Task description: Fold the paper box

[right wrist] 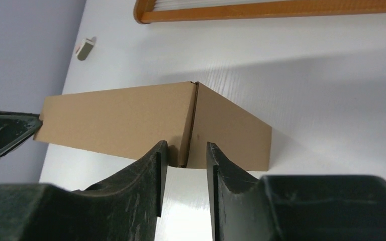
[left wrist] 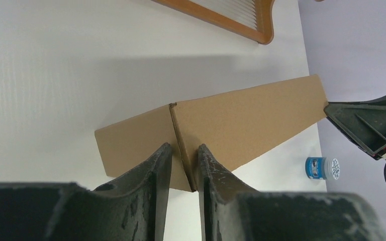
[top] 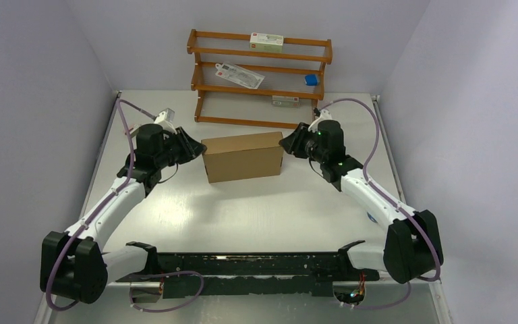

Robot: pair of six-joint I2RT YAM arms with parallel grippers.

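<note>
Fingers first: left gripper [left wrist: 183, 146] and right gripper [right wrist: 185, 144] bracket the paper box [top: 243, 156] end to end.
Both jaws stand slightly parted, clamping nothing. Each straddles a corner seam, left at the box's 9 o'clock end and right at 3 o'clock — I judge this pins the end walls in place. Box sits mid-table [top: 256, 209], wooden rack [top: 243, 122] at its 12 o'clock. It looks closed — plain brown, crisp edges, no loose flaps visible.
</note>
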